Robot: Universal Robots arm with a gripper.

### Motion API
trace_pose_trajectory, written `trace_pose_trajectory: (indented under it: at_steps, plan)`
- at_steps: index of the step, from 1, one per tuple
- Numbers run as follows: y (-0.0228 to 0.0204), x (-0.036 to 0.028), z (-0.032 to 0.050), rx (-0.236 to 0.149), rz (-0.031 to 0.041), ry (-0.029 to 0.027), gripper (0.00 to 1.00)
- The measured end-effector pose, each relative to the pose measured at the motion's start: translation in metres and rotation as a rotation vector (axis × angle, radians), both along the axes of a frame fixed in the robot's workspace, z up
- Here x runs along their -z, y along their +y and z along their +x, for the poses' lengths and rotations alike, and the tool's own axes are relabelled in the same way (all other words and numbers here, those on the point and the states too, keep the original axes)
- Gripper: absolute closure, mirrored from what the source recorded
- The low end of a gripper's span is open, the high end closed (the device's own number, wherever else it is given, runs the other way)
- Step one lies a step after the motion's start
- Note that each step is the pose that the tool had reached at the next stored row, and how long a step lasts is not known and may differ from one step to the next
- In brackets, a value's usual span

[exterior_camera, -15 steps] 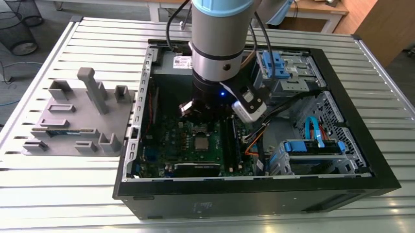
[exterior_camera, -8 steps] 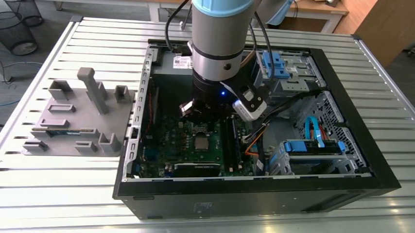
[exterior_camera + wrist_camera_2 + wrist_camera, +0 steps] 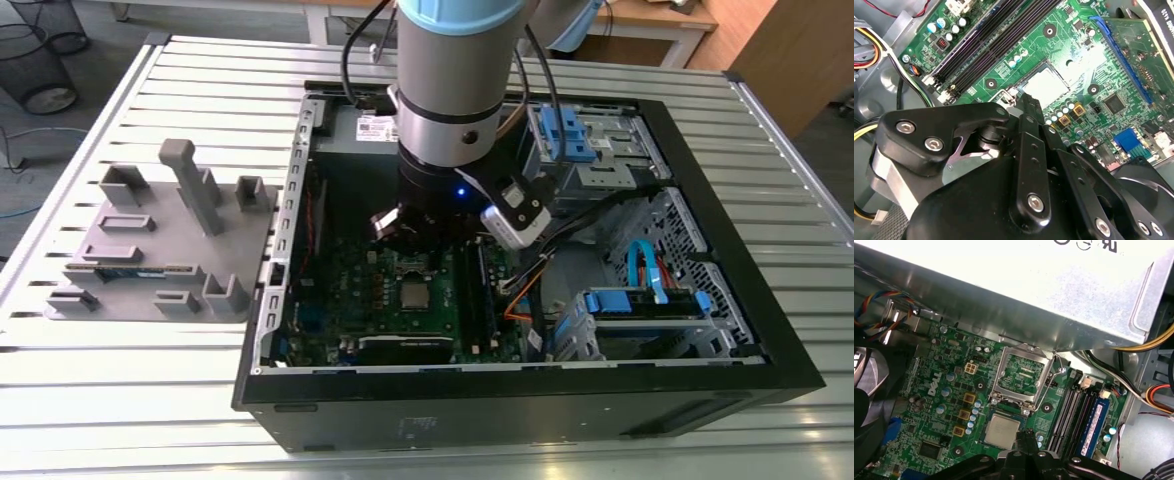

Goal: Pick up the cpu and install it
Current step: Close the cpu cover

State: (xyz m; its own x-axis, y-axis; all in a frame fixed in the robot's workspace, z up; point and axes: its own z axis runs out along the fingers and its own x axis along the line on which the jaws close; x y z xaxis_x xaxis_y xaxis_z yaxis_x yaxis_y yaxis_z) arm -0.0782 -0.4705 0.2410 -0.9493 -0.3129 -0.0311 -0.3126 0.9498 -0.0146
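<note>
The cpu (image 3: pixel 1002 431) is a small silvery square lying flat in its socket on the green motherboard (image 3: pixel 939 405), just beside the socket's raised metal frame (image 3: pixel 1021 374). In the second wrist view the cpu (image 3: pixel 1046 86) lies right past my fingertips. My gripper (image 3: pixel 1028 436) hovers close above the chip's edge with its black fingers (image 3: pixel 1027 131) pressed together and nothing between them. In the exterior view the cpu (image 3: pixel 416 295) sits mid-board inside the open computer case (image 3: pixel 747 330), directly below the arm's wrist (image 3: pixel 447 150).
A big grey metal box (image 3: pixel 1054 295) overhangs the socket. Memory slots with a blue stick (image 3: pixel 1095 421) run beside it, next to cable bundles (image 3: pixel 1149 390). Metal drive cages (image 3: pixel 641 300) with blue parts stand on the case's right side. A grey fixture tray (image 3: pixel 160 240) stands outside the case.
</note>
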Motion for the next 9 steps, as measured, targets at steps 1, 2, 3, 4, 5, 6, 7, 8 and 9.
trace_pose_trajectory:
  at_steps: [1,2,3,4,5,6,7,8,9]
  plan:
    - [0.0001,0.0000,0.0003,0.000,-0.0001,0.0000,0.89]
    - [0.0002,0.0001,0.0006,0.000,-0.0001,0.0000,0.89]
    - [0.0004,0.0002,0.0009,0.000,-0.0001,0.0000,0.89]
    - [0.0006,0.0003,0.0013,0.000,0.0000,0.0000,0.89]
    - [0.0007,0.0004,0.0015,0.000,0.0000,0.0000,0.89]
    - [0.0009,0.0005,0.0018,0.000,0.0000,0.0000,0.89]
    - [0.0011,0.0006,0.0021,0.000,0.0000,0.0000,0.89]
    - [0.0012,0.0007,0.0024,0.000,0.0000,0.0000,0.89]
    - [0.0013,0.0007,0.0026,0.000,-0.0001,0.0001,0.89]
